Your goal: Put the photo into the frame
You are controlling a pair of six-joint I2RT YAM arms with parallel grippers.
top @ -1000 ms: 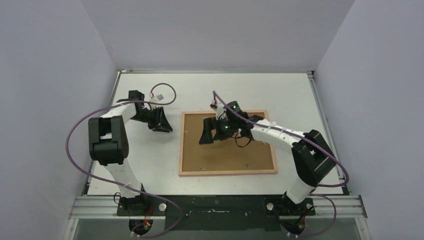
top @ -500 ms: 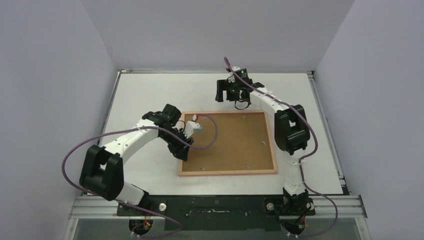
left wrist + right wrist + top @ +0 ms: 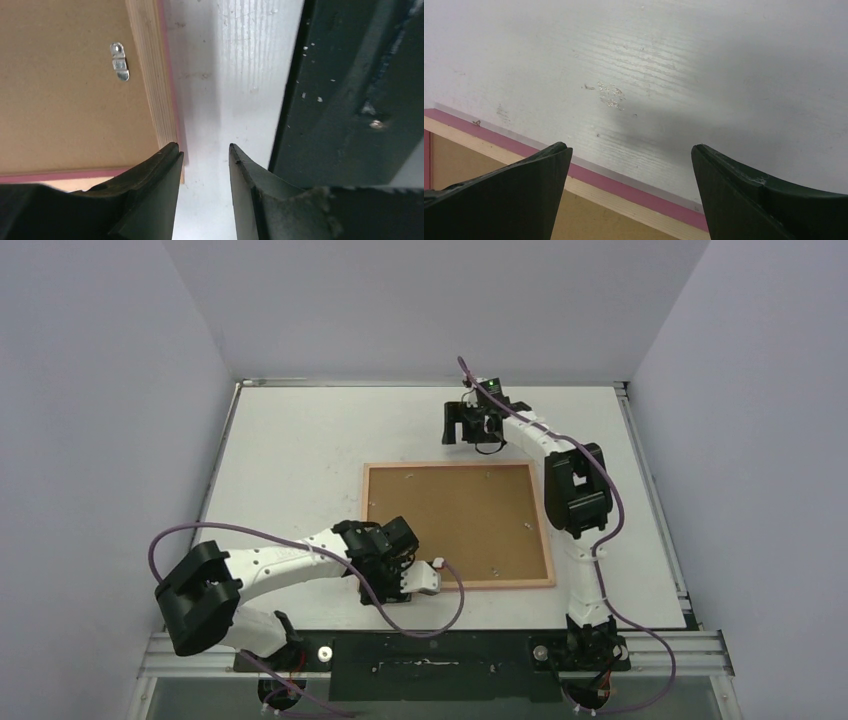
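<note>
The frame (image 3: 548,525) lies face down on the white table, its pink border around the brown backing panel (image 3: 460,520). The photo is not in view. My left gripper (image 3: 392,592) is low at the frame's near-left corner, open a little and empty. In the left wrist view (image 3: 205,150) the corner of the frame (image 3: 159,100) sits by its left finger. My right gripper (image 3: 456,433) is just beyond the frame's far edge, open wide and empty. In the right wrist view (image 3: 629,150) the frame's pink edge (image 3: 624,182) runs below the jaws.
A small metal clip (image 3: 119,61) sits on the backing panel near the corner. The black base plate (image 3: 350,100) lies right beside the left gripper, along the table's near edge (image 3: 430,640). The left arm's purple cable (image 3: 455,600) loops over the frame's near edge.
My left gripper has swept from beside the frame's left edge to its near-left corner. My right gripper left the panel and went beyond the far edge.
</note>
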